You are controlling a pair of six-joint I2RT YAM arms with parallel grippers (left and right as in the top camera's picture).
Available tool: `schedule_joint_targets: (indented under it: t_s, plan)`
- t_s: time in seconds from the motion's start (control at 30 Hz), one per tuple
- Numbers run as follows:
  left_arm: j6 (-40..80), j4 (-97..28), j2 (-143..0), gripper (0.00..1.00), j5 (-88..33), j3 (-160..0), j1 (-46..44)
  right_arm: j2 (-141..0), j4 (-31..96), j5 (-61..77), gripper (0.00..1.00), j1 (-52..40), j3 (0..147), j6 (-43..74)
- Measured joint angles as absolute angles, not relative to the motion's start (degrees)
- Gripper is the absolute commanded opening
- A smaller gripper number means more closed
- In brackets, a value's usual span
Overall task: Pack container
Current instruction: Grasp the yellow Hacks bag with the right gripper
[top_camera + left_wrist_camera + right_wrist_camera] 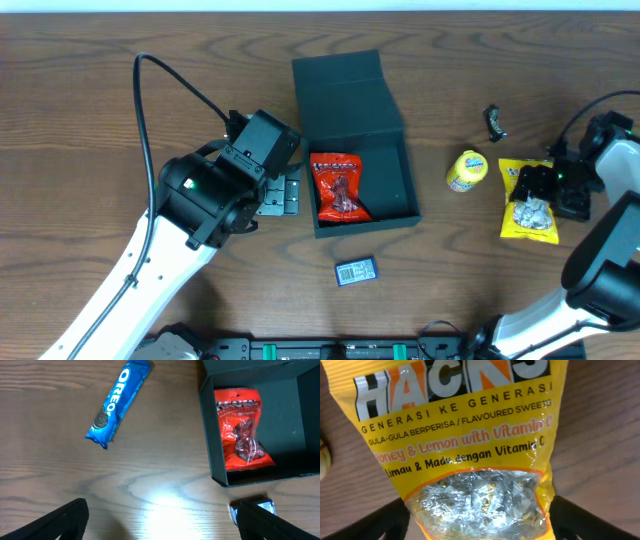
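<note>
Left gripper (162, 507) hangs spread wide over bare wood with nothing between its fingers, just left of the container (392, 165). That box sits mid-table, lid flapped back toward the far side, with a red snack packet (340, 187) lying along its left wall.

Right gripper (480, 510), at the far right, stands wide astride a yellow sweets packet (460, 425). I cannot tell whether the pads touch its edges, and the wrist view cuts off the top of the packet's name.

From overhead my left arm hides the blue Oreo packet (119, 402); only the left wrist view shows it. Near of the box lies a small blue packet (356, 271), its print too small to read. Right of the box are a yellow rounded thing (466, 170) and a small black object (493, 122), neither of which I can identify.

I see a brown wood-grain table (80, 100), and only a pale strip beyond its far edge.
</note>
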State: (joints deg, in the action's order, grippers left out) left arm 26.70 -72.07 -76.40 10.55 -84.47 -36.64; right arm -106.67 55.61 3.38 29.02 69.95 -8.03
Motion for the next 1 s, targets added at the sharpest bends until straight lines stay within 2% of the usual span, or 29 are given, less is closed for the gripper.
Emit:
schedule_joint_targets:
  t_s: [0.13, 0.2, 0.23, 0.4, 0.5, 0.6, 0.67, 0.73, 0.8, 0.9, 1.0]
  plan:
    - [26.7, -72.1, -76.4, 0.95, 10.5, -84.5, -36.6, -106.7, 55.5, 3.5, 0.62, 29.0, 70.0, -7.6]
    - [26.7, -72.1, -76.4, 0.95, 10.5, -84.5, -36.6, -106.7, 55.4, 3.5, 0.51, 29.0, 70.0, -7.6]
    - [26.7, -72.1, -76.4, 0.95, 10.5, -84.5, -36.6, -106.7, 55.4, 3.4, 0.49, 29.0, 70.0, -7.5]
    - [26.7, -72.1, -76.4, 0.95, 10.5, -84.5, -36.6, -106.7, 55.3, 3.5, 0.46, 29.0, 70.0, -7.0]
    - [26.7, -72.1, -76.4, 0.95, 10.5, -84.5, -36.6, -106.7, 55.2, 3.5, 0.38, 29.0, 70.0, -6.9]
    - [26.7, -72.1, -76.4, 0.95, 10.5, -84.5, -36.6, -106.7, 55.0, 3.5, 0.25, 29.0, 70.0, -6.7]
    - [26.7, -72.1, -76.4, 0.95, 10.5, -84.5, -36.6, -106.7, 55.0, 3.5, 0.25, 29.0, 70.0, -6.5]
    - [26.7, -72.1, -76.4, 0.95, 10.5, -84.5, -36.6, -106.7, 55.0, 3.5, 0.2, 29.0, 70.0, -6.5]
    - [26.7, -72.1, -76.4, 0.95, 10.5, -84.5, -36.6, -106.7, 55.0, 3.6, 0.11, 29.0, 70.0, -6.3]
    - [26.7, -72.1, -76.4, 0.95, 10.5, -84.5, -36.6, -106.5, 55.2, 3.9, 0.02, 29.0, 70.1, -5.7]
    - [26.6, -72.1, -76.4, 0.95, 10.5, -84.5, -36.6, -106.1, 55.4, 3.9, 0.01, 29.0, 70.6, -4.7]
